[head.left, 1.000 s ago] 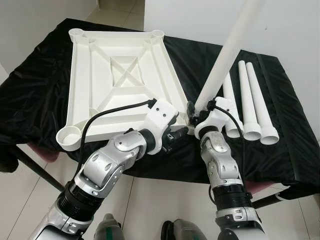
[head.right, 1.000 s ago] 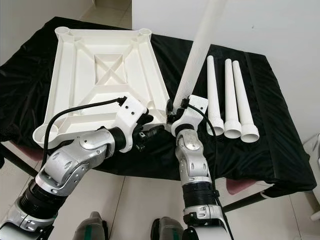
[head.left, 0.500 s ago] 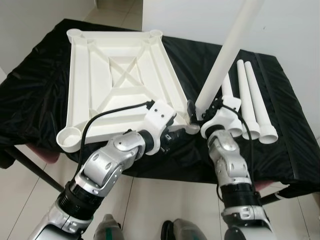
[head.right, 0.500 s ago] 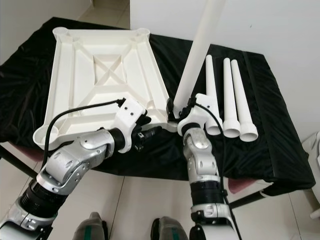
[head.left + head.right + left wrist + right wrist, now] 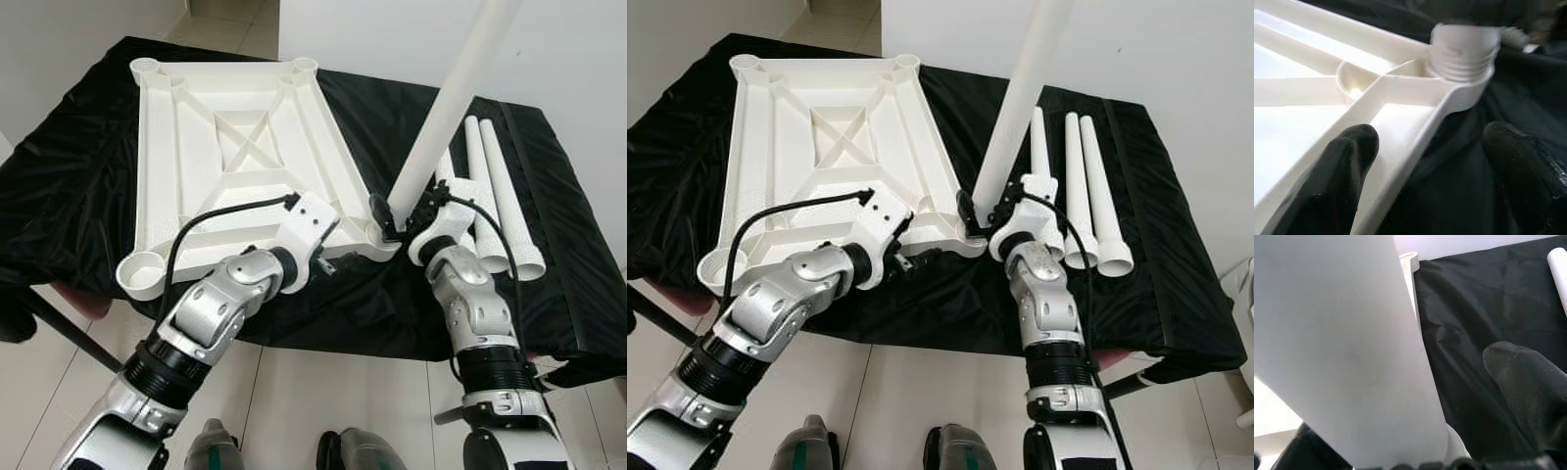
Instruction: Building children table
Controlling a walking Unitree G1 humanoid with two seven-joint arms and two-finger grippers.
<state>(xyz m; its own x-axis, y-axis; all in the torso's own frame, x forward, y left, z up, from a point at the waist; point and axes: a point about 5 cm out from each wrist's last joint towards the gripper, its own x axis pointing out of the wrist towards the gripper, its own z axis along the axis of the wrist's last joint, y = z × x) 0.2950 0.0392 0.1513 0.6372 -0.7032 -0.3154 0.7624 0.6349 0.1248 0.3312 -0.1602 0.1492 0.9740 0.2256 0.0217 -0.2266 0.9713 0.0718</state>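
Where black cloth [image 5: 78, 186] covers bench: right gripper [image 5: 400, 217] open around leg [image 5: 446, 108] over tabletop [image 5: 235, 157] socket; left gripper [image 5: 1425, 161] spread astride rim.

No readable text, label, brand, number or sign is found on anything in these views.
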